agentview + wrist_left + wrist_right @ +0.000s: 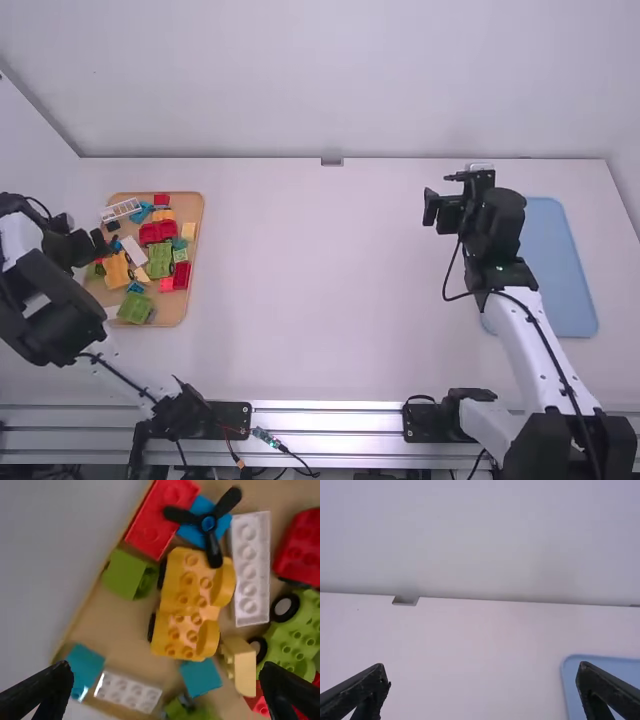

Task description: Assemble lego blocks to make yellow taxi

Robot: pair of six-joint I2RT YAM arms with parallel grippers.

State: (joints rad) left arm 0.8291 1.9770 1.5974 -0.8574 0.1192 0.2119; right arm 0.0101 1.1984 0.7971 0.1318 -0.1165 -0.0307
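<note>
Yellow car piece (192, 592): lying near left gripper (94, 252), fingers spread and empty. Just beside piece: white brick (250, 570), teal brick (201, 676). Further out, on same brown tray (195, 290): green vehicle piece (295, 637). Across table (320, 290), near blue tray (562, 275): right gripper (440, 205), likewise open, empty.

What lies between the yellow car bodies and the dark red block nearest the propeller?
A long white block, as the left wrist view shows.
</note>
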